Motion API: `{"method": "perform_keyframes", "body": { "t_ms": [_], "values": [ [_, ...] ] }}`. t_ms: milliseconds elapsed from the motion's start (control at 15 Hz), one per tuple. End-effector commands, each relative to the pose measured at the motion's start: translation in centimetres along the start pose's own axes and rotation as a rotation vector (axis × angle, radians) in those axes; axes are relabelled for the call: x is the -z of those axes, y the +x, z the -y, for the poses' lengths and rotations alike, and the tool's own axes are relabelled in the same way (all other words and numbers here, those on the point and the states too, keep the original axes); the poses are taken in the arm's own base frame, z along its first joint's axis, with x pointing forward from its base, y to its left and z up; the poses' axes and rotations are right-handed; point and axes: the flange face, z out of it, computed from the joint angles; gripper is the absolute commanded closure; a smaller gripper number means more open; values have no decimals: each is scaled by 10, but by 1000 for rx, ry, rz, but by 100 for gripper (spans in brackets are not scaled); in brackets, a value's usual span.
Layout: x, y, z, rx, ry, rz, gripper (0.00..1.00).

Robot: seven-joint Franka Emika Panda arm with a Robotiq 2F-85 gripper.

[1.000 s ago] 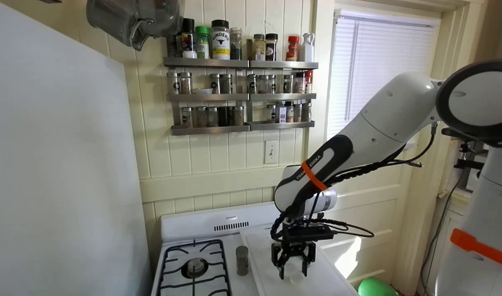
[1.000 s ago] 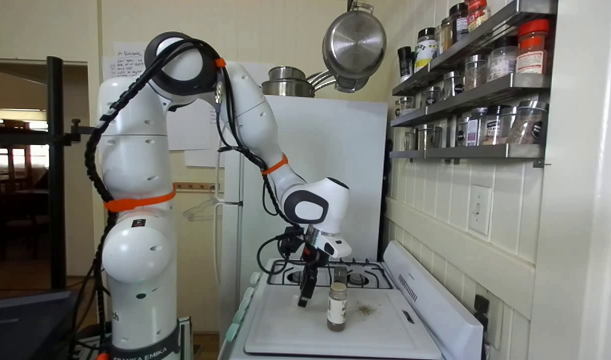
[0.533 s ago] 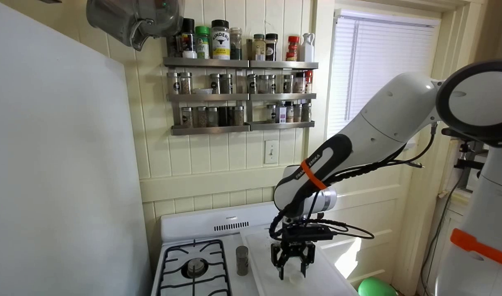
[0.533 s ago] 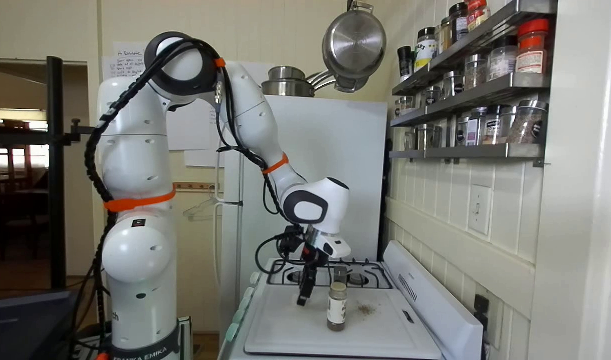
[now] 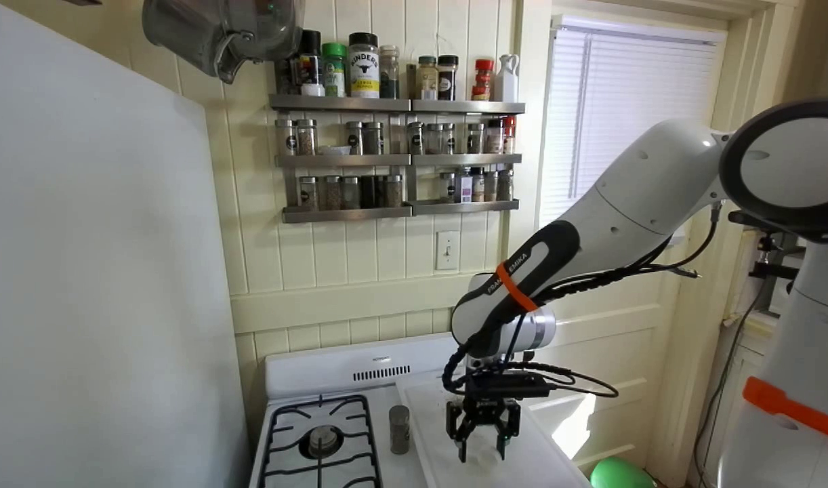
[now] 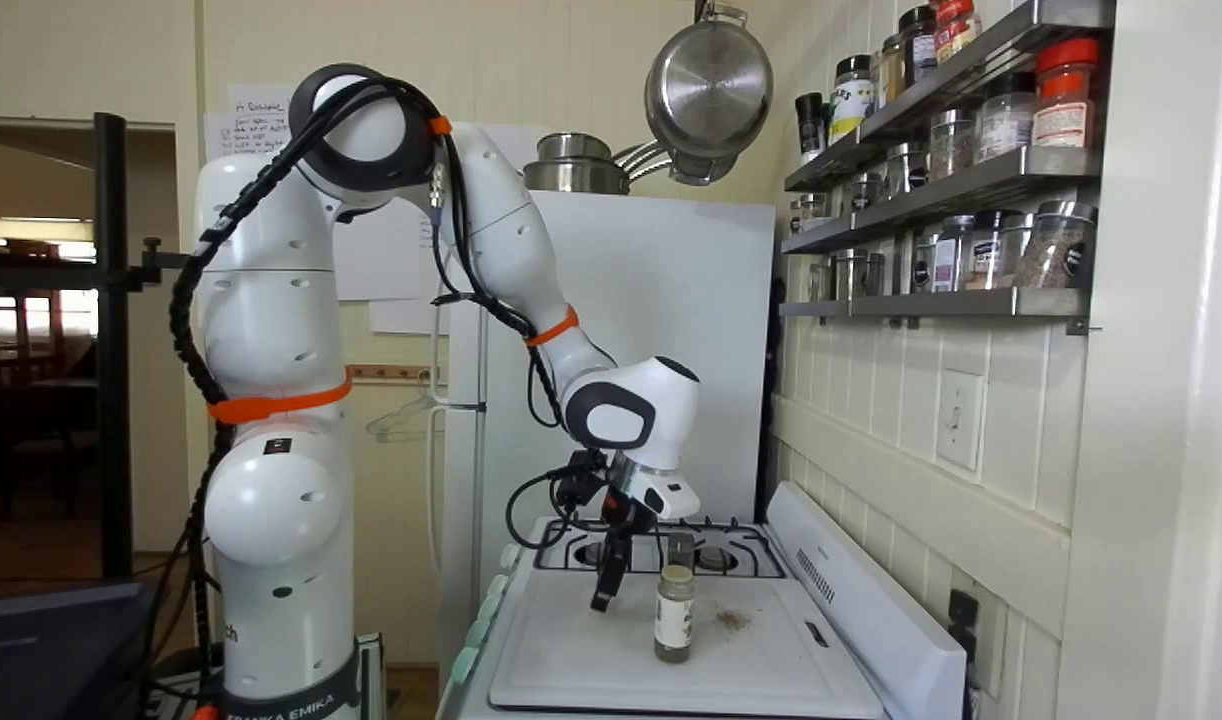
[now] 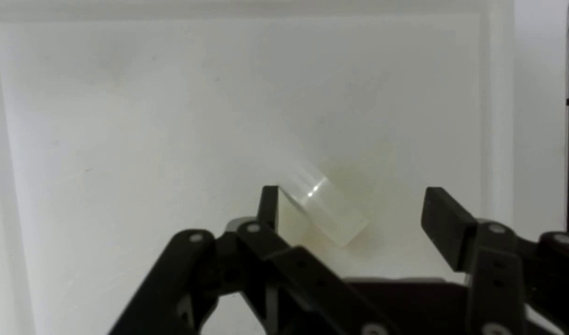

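Over the past second I drifted a touch toward seven o'clock in an exterior view, my gripper (image 5: pixel 482 457) shifting a little above the white stove cover (image 7: pixel 149 93). My fingers (image 7: pixel 447 232) were spread wide and had hold of nothing. In the wrist view a small clear piece (image 7: pixel 331 207) showed in the gap, slanting from half past ten to half past four; one finger stood at its nine o'clock, the other farther off at three. Whether the nearer one brushed it I could not tell, nor whether the piece lay flat or stood up. So slight a shift read to me as lining-up, with no grasp made. The labelled jar (image 6: pixel 674 615) stayed upright, at my fingertips' three o'clock in an exterior view, with a scatter of brown flecks (image 6: pixel 732 620) just past it, also at three. A second jar (image 5: pixel 400 430) stood upright between nine and ten o'clock of me in an exterior view, near the burner grate (image 5: pixel 373 440).
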Motion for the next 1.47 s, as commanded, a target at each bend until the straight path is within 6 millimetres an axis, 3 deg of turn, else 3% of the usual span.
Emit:
{"method": "perform_keyframes", "body": {
  "t_ms": [0,1400],
  "values": [
    [0,-9,0,-18,22,35,20],
    [19,11,12,-8,-28,-30,24]
  ]
}}
